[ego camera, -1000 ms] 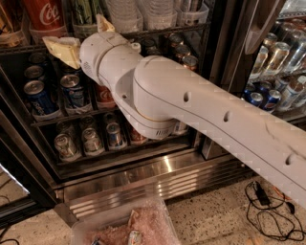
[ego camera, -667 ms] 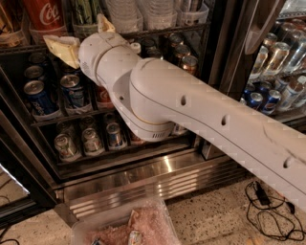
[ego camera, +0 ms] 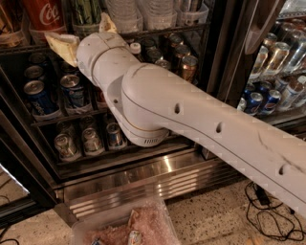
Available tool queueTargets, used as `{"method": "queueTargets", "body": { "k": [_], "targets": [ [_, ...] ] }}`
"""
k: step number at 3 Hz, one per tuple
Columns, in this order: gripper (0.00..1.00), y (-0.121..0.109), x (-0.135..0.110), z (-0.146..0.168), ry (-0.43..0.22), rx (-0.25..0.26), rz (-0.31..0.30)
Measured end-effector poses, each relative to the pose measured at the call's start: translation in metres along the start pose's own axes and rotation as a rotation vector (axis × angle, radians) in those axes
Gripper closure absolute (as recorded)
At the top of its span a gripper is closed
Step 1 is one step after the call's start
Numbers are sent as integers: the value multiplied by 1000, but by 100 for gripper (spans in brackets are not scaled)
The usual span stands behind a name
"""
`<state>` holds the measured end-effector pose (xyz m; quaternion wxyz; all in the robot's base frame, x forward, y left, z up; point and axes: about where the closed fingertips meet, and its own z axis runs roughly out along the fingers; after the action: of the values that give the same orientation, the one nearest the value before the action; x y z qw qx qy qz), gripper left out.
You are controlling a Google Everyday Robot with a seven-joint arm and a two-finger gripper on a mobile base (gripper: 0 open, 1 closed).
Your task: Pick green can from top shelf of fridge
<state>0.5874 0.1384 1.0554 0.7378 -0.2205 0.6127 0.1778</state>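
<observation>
Green can (ego camera: 86,10), tall and slim, green metal streaked darker and yellowish: upright on dark wire top shelf (ego camera: 162,31) of large dark-lined drinks fridge (ego camera: 143,181), towards the left of the rack. Upper end cut off at the frame edge. Long axis vertical. Flanked on the left by big red Coca-Cola can (ego camera: 45,13) and on the right by clear plastic tubs (ego camera: 125,14), both just beside it.

Two-finger claw (ego camera: 82,32) found at the shelf's front rail, directly below and in front of the can's base. Pale beige fingers (ego camera: 62,47) spread apart, one left of the can, the other showing to its right: open, gripping nothing. Contact between pads and can not determinable; foot of can hidden behind wrist and rail.

Bulky white arm (ego camera: 191,124) extended in from lower right, across the lower racks of small blue soda cans (ego camera: 40,98).

Judgement: approach stage, grasp not yet made. Position of can relative to claw: just above and inward, in line with the gap between the fingers. Coming move judged to need a short rise and advance along that line, then closure across the can's narrow width, square to its vertical axis. Risk: left finger near the Coca-Cola can, little margin on that side.
</observation>
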Motion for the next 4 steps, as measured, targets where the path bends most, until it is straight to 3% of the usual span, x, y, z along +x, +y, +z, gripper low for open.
{"method": "queueTargets", "body": {
  "k": [1,2,3,4],
  "targets": [
    [37,-1,-2,1,-5,18,-4],
    [37,1,-3,4,-3,17,-7],
    [28,0,3,13,24,6,-17],
    [27,-16,5,31,22,23,-26]
  ]
}}
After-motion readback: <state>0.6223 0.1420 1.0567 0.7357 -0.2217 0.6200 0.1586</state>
